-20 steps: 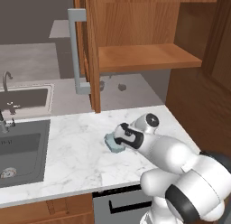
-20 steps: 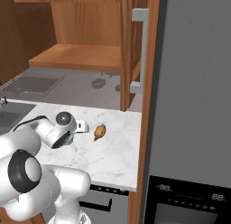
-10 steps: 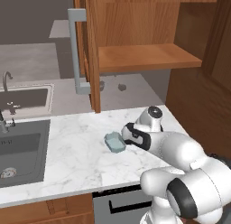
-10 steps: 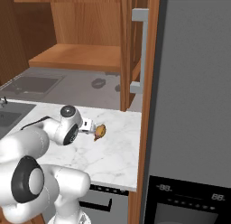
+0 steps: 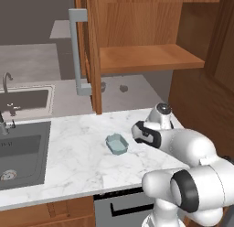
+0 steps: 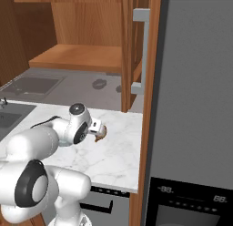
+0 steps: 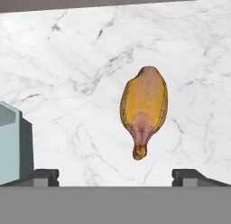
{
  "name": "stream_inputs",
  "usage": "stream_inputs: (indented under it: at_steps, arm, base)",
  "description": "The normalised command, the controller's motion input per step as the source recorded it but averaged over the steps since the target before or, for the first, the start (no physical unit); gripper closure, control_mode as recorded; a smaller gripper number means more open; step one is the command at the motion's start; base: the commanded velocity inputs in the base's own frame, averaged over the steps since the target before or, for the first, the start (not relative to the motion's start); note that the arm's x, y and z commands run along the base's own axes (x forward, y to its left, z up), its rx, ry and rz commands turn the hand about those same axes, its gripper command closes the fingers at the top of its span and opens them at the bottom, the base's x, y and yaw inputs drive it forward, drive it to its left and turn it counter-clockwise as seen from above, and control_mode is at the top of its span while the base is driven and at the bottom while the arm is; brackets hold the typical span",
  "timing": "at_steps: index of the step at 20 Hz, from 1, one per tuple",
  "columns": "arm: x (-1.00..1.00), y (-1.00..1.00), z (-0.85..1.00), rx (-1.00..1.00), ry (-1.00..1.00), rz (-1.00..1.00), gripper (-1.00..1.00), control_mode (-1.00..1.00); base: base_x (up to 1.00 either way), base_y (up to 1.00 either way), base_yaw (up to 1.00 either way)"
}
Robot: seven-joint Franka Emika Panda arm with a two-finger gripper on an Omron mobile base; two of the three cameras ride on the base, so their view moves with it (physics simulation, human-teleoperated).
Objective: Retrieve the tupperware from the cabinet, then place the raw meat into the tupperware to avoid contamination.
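The raw meat (image 7: 143, 105), an orange-brown oval lump with a narrow darker end, lies on the white marble counter (image 7: 81, 60). My gripper (image 7: 117, 177) hovers over it, open, with its two fingertips wide apart on either side and nothing between them. In the right base view the gripper (image 6: 97, 128) partly covers the raw meat (image 6: 103, 133). The pale blue-grey tupperware (image 5: 117, 144) stands on the counter just left of my hand, and its corner (image 7: 11, 146) shows at the left edge of the hand view. The cabinet (image 5: 146, 59) above stands open, its shelf bare.
The open cabinet door with its grey bar handle (image 5: 77, 52) hangs over the back of the counter. A sink (image 5: 20, 150) lies at the left. A tall dark appliance wall (image 6: 191, 106) bounds the counter on the right. The counter's front edge (image 6: 109, 186) is close.
My hand has swung right, away from the tupperware, and now sits over the raw meat. The tupperware stays where it was on the counter.
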Motion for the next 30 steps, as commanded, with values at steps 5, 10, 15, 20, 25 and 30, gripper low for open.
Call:
stream_inputs:
  at_steps: [5, 10, 15, 20, 25, 30]
  arm:
    - [0.00, -0.04, 0.00, 0.00, -0.02, -0.01, -1.00, -1.00]
    - [0.04, -0.11, 0.00, 0.00, -0.03, 0.00, -1.00, -1.00]
    - [0.14, -0.21, 0.00, 0.00, 0.00, -0.02, -1.00, -1.00]
    - [0.23, -0.21, 0.00, 0.00, 0.00, -0.04, -1.00, -1.00]
    - [0.43, -0.02, 0.00, 0.00, 0.00, -0.01, -1.00, -1.00]
    - [0.15, -0.02, 0.00, 0.00, 0.00, 0.00, -1.00, -1.00]
  base:
    - [0.00, 0.00, 0.00]
    - [0.00, 0.00, 0.00]
    - [0.00, 0.00, 0.00]
    - [0.00, 0.00, 0.00]
    - [0.00, 0.00, 0.00]
    - [0.00, 0.00, 0.00]
